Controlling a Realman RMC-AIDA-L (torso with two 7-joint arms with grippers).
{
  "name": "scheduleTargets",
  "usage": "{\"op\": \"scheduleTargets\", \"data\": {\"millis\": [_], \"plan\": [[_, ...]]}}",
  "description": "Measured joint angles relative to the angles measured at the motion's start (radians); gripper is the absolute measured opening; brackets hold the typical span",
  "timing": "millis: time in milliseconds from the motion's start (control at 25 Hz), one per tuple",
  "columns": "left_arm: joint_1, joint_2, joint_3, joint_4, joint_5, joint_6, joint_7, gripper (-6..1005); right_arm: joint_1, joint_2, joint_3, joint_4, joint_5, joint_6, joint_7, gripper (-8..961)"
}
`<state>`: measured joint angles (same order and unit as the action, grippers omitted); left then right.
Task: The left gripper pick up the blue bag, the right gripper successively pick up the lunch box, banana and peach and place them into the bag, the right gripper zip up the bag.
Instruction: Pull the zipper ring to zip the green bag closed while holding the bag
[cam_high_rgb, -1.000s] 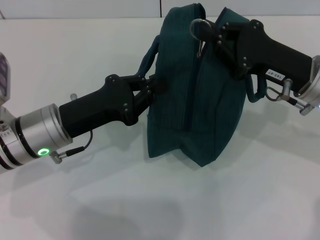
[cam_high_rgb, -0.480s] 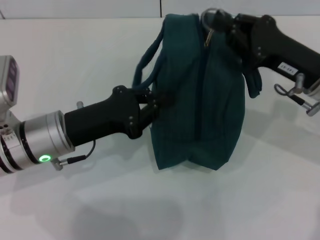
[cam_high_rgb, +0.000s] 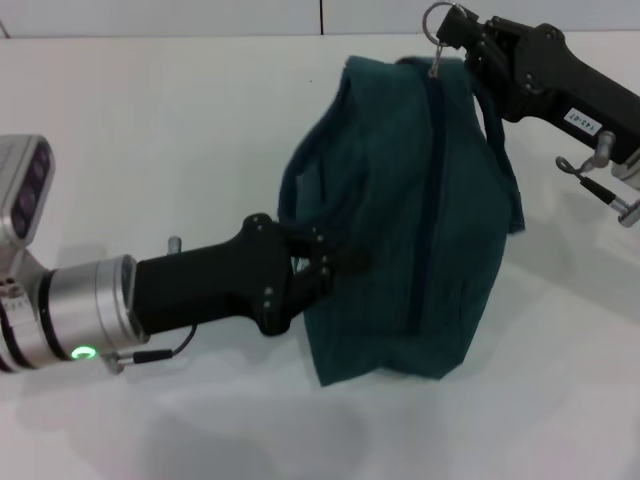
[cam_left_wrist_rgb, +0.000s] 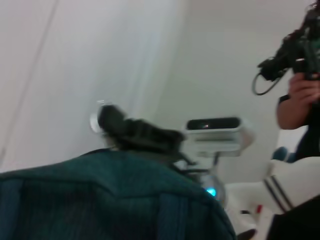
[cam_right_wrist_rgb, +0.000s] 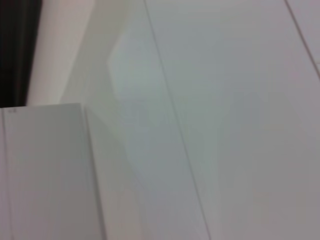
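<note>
The blue bag (cam_high_rgb: 410, 220) stands on the white table with its zipper line running down its middle. My left gripper (cam_high_rgb: 338, 262) is shut on the bag's left side, below a loop handle (cam_high_rgb: 300, 165). My right gripper (cam_high_rgb: 455, 32) is at the bag's far top end, shut on the ring zipper pull (cam_high_rgb: 436, 18). In the left wrist view the bag (cam_left_wrist_rgb: 100, 200) fills the bottom, with the right gripper (cam_left_wrist_rgb: 117, 125) beyond it. The lunch box, banana and peach are out of view. The right wrist view shows only white panels.
The white table (cam_high_rgb: 150, 120) surrounds the bag. In the left wrist view a person (cam_left_wrist_rgb: 300, 90) holding a camera stands behind the table, beside a white device (cam_left_wrist_rgb: 215, 134).
My left gripper has moved toward me and to the right, drawing the bag with it. My right gripper has moved farther back and to the right with the zipper ring.
</note>
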<state>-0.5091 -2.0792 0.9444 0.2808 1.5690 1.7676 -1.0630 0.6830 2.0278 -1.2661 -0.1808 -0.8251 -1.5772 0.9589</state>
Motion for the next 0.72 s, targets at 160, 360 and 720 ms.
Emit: {"op": "scheduleTargets", "data": {"millis": [160,360,720], "plan": [[0.009,0.003,0.0,0.0,0.026,0.053,0.0,71,-0.002,0.0,0.001,-0.001,0.008,0.028,0.0,94],[0.03,0.015,0.0,0.0,0.047,0.102,0.0,76,-0.005,0.0,0.001,-0.002,0.012,0.09,0.001,96],[0.105,0.019,-0.163,0.001,0.033,0.057,0.0,84,-0.048,0.0,0.001,-0.038,0.032,0.095,-0.009,101]]}}
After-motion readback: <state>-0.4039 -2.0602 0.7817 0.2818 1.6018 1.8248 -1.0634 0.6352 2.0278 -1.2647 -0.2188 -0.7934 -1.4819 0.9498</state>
